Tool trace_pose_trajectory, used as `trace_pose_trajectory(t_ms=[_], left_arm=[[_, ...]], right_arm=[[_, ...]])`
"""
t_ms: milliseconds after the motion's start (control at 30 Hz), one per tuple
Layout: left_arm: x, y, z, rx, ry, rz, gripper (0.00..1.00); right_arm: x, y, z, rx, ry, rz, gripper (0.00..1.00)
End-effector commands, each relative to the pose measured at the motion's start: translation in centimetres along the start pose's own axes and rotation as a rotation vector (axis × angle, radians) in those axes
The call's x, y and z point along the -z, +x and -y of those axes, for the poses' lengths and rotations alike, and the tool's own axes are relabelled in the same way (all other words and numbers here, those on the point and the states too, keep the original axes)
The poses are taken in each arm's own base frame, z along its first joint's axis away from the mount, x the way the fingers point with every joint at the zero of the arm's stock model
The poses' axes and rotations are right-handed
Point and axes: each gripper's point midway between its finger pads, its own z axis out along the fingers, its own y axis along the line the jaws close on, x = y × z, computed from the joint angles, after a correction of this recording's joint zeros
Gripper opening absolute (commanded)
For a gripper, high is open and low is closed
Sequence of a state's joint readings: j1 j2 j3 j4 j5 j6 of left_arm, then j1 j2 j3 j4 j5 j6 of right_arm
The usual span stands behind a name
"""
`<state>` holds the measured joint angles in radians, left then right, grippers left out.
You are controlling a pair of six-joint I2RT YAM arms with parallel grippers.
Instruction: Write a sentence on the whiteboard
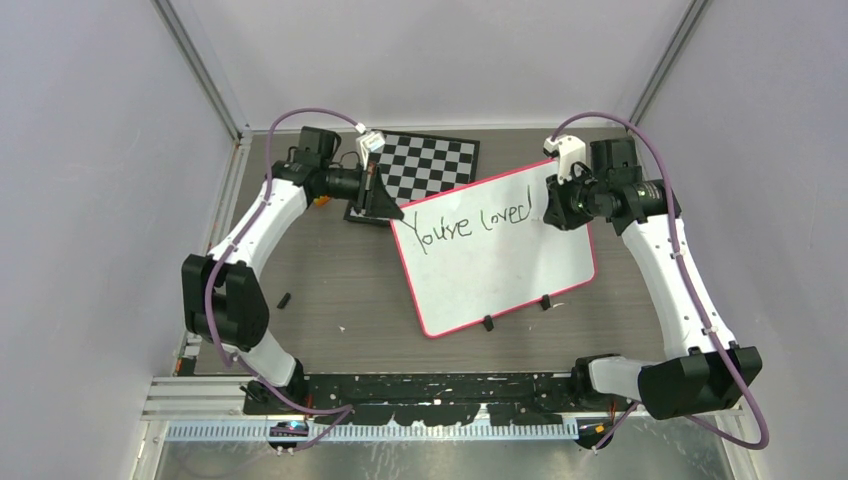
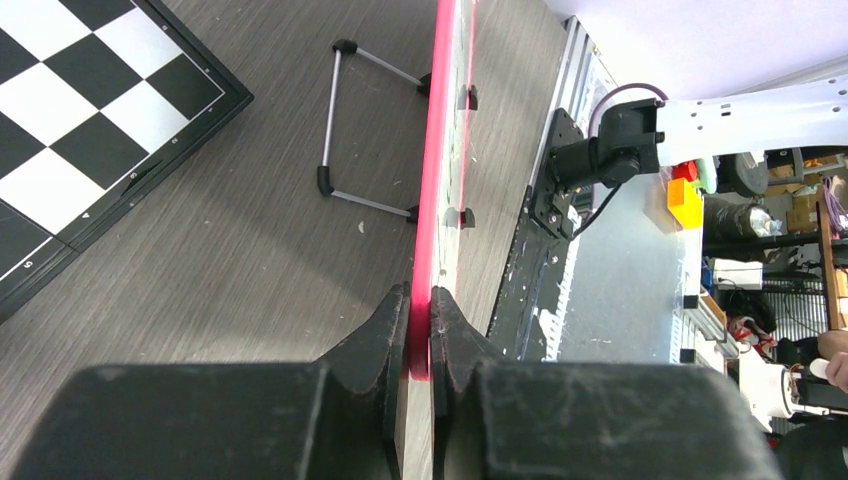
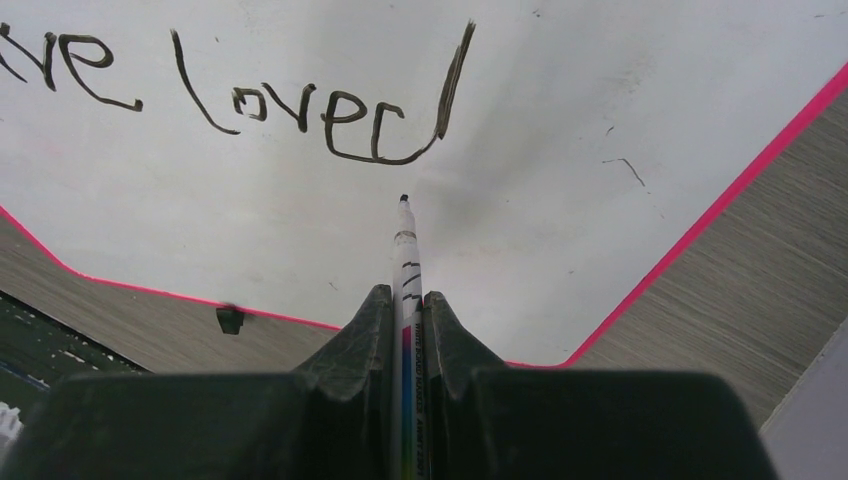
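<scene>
The left fingers (image 2: 385,335) are pressed nearly together on the thin pink-red frame of the whiteboard (image 1: 500,270), pinching its far left corner; the wrist view shows the board edge-on between them. Just behind that arm, a black-and-white checkerboard (image 1: 425,165) lies flat on the counter (image 1: 330,280), its near corner beside the whiteboard's corner. A thin metal wire stand (image 2: 335,120) meets the board's edge on the checkerboard side. A small dark bit (image 1: 284,299) lies on the counter well to the left.

The whiteboard sits in the middle of the counter, turned at an angle, with 2 black clips (image 1: 488,323) on its near long edge. The sentence (image 1: 470,225) runs along the far edge in 1 line of black marker and reads "You're loved".

At the board's far right corner, the right fingers (image 3: 365,335) are closed on a marker (image 3: 407,250), its barrel clamped between them and pointing at the board. Its black tip sits just below the last letter, the "d"; whether it touches the surface I cannot tell.
</scene>
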<state>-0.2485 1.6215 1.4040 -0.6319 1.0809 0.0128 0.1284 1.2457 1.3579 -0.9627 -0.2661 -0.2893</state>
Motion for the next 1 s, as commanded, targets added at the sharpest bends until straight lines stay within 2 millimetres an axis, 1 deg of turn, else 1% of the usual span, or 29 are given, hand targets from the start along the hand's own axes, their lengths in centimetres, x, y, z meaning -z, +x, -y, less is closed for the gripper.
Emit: trace_pose_trajectory(t_ms=[0, 167, 200, 300, 400, 533, 700, 800, 967], left_arm=[[-0.4, -0.7, -1.1, -0.052, -0.056, -0.014, 0.0], [-0.5, -0.7, -1.4, -0.049, -0.065, -0.021, 0.0], [-0.5, -0.6, -1.4, -0.049, -0.063, -0.021, 0.02], [-0.4, -0.7, -1.0, -0.047, -0.055, -0.018, 0.13], [-0.2, -0.6, -0.6, -0.044, -0.051, -0.012, 0.29], [-0.1, 0.0, -0.2, -0.04, -0.049, -0.003, 0.43], [-0.1, 1.2, -0.3, -0.022, -0.049, -0.017, 0.51], [-0.3, 2.0, -0.5, -0.005, -0.042, -0.029, 0.52], [-0.6, 2.6, -0.4, 0.006, -0.025, -0.033, 0.53]], right_arm=[[1.0, -0.8, -1.1, -0.003, -0.044, 0.042, 0.0], [1.3, -0.3, -2.2, -0.015, -0.097, 0.04, 0.0], [1.4, -0.1, -2.5, -0.016, -0.108, 0.037, 0.0], [1.8, 0.1, -3.4, -0.026, -0.153, 0.038, 0.0], [2.0, 0.3, -4.6, -0.039, -0.204, 0.043, 0.0], [1.8, 0.7, -6.3, -0.044, -0.272, 0.047, 0.0], [0.9, 1.0, -8.6, -0.006, -0.316, 0.03, 0.0], [0.2, 1.3, -10.6, 0.039, -0.344, 0.01, 0.0], [-0.6, 1.5, -13.0, 0.101, -0.372, -0.007, 0.0]])
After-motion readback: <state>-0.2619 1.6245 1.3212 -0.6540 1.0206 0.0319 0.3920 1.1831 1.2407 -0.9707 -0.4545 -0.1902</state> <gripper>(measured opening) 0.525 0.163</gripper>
